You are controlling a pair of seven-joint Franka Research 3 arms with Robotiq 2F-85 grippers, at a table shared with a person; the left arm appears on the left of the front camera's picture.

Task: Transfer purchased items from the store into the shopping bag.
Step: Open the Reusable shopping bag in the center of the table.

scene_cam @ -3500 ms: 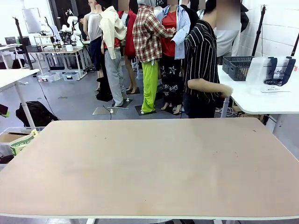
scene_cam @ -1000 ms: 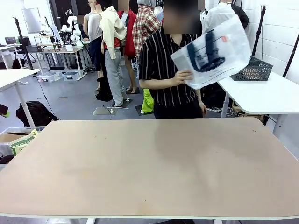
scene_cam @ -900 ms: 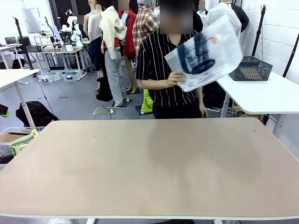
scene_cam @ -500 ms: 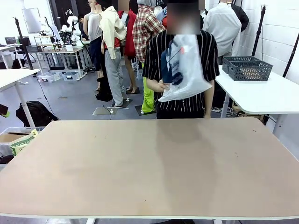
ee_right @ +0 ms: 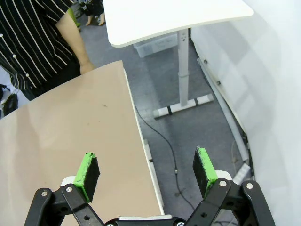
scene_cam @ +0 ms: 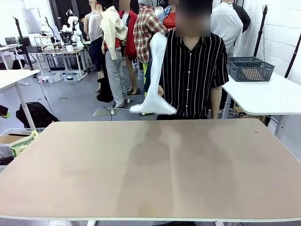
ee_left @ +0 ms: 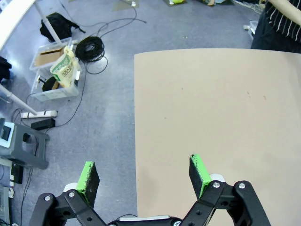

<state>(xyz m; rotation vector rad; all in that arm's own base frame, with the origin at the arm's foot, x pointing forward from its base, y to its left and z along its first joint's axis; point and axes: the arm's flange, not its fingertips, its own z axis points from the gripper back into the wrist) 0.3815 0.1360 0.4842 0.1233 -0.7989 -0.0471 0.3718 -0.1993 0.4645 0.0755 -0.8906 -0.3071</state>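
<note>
Lab, white worktables (scene_cam: 263, 96), floor cables (ee_left: 91, 47), far bench (scene_cam: 56, 52) w/ equip.

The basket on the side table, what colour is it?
The basket is dark grey mesh; front view.

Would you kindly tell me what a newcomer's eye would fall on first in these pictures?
A person in a striped shirt stands at the far side, holding the white shopping bag up near the far edge of the brown table. The dark mesh basket sits on a white side table at the right. The left gripper and right gripper hang open over the table's edges.
</note>
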